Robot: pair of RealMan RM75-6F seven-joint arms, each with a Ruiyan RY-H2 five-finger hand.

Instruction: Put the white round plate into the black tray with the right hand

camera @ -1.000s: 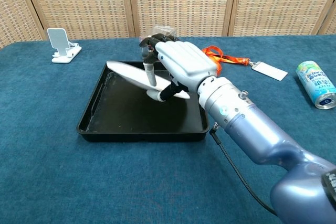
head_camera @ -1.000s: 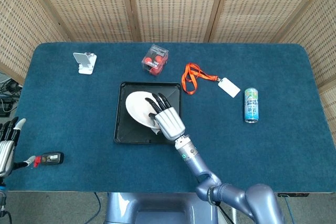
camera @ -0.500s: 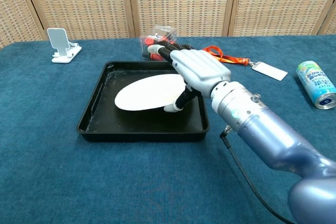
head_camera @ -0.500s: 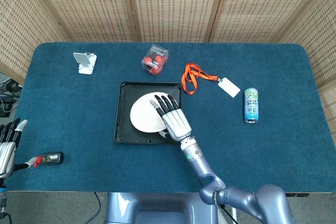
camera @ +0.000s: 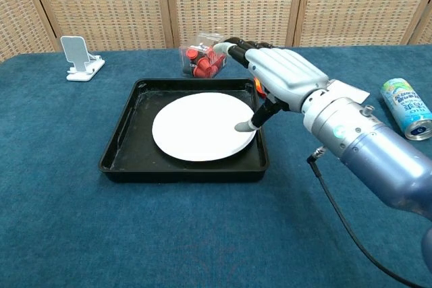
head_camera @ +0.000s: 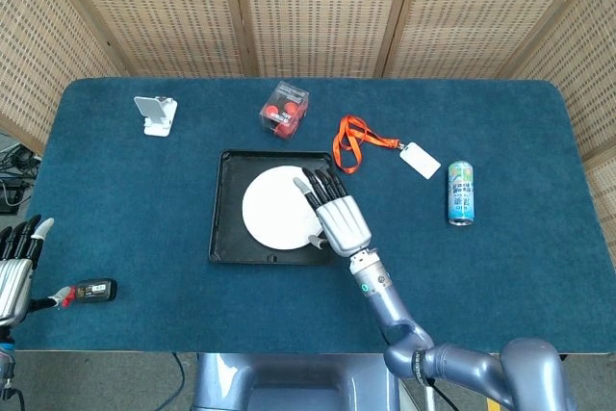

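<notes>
The plate (head_camera: 280,207) lies flat in the tray (head_camera: 221,238). Our right hand (head_camera: 339,218) hovers over the tray's edge, fingers apart, holding nothing.

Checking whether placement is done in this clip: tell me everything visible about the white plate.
The plate is round, plain white, smooth and shallow, with no visible marks or contents. It lies flat inside the black tray, filling most of the floor, its right edge near the tray's right wall. The right hand is over that edge with fingers spread; the thumb tip looks to be on or just above the rim, which cannot be settled. Nothing else touches it.
</notes>
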